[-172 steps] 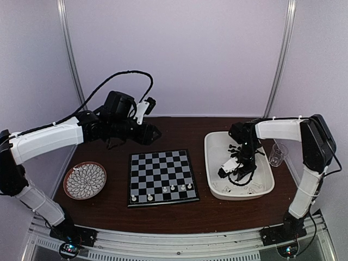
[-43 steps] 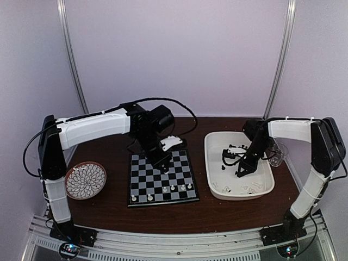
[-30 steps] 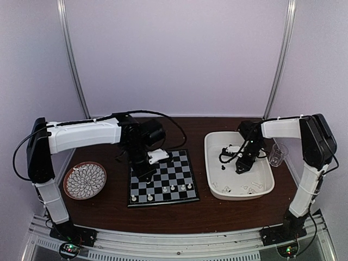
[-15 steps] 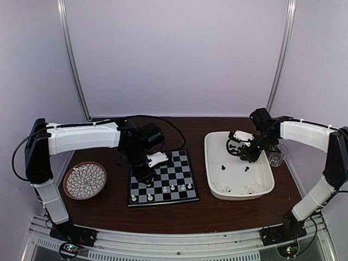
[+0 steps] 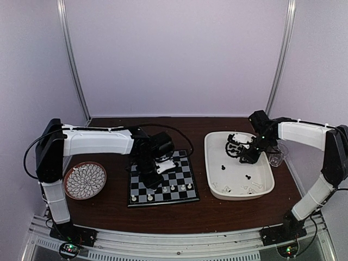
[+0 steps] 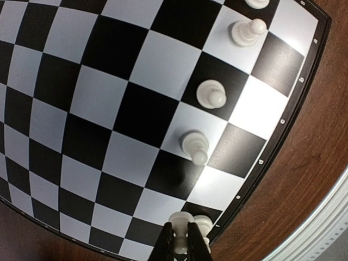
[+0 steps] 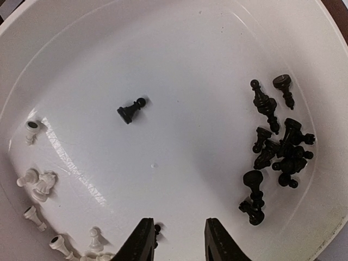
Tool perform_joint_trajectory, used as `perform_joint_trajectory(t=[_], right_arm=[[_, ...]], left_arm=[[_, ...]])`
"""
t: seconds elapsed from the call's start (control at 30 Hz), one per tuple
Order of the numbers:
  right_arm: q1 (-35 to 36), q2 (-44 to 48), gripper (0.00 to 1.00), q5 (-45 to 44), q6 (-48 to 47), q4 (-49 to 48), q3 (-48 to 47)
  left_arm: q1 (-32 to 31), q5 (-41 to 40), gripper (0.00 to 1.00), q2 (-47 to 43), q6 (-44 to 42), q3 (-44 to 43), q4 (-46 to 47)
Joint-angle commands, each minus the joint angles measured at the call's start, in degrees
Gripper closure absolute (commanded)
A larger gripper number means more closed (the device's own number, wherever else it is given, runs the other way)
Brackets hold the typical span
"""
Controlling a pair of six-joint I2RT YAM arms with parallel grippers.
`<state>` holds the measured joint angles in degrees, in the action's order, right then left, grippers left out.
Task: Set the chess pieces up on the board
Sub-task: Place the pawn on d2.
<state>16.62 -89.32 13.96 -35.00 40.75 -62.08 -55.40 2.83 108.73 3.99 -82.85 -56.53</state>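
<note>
The board (image 5: 163, 176) lies mid-table with several white chess pieces (image 5: 173, 188) along its near rows. My left gripper (image 5: 154, 180) hangs over its near left part, shut on a white piece (image 6: 181, 218) just above a square by the board (image 6: 81, 98) border. Another white piece (image 6: 203, 222) stands right beside it, and a line of white pawns (image 6: 211, 93) runs along the edge. My right gripper (image 5: 240, 150) is open and empty over the white tray (image 5: 214, 163). Below it lie a lone black pawn (image 7: 130, 112), a black cluster (image 7: 277, 147) and white pieces (image 7: 37, 185).
A round patterned plate (image 5: 85, 180) sits left of the board. A clear cup (image 5: 278, 155) stands just right of the tray. A small black piece (image 7: 157, 231) lies on the tray floor below my right gripper. Dark wood table surrounds everything; metal rail along the near edge.
My left gripper has come down and toward the board's near side, now holding the white piece. My right gripper rose out of the tray's middle and shifted to its far part.
</note>
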Motion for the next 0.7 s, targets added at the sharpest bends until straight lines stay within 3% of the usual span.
perform_joint_trajectory(t=[0.0,0.67], right_arm=[[-0.27,-0.24,0.65,0.78,-0.70,0.80,-0.27],[-0.27,-2.16,0.65,2.00,-1.03,1.52,-0.80]], left_arm=[[-0.41,-1.95,1.00,1.14,1.71,-1.37,2.20],[-0.45,0.22,1.00,4.16,2.78,-0.07,6.21]])
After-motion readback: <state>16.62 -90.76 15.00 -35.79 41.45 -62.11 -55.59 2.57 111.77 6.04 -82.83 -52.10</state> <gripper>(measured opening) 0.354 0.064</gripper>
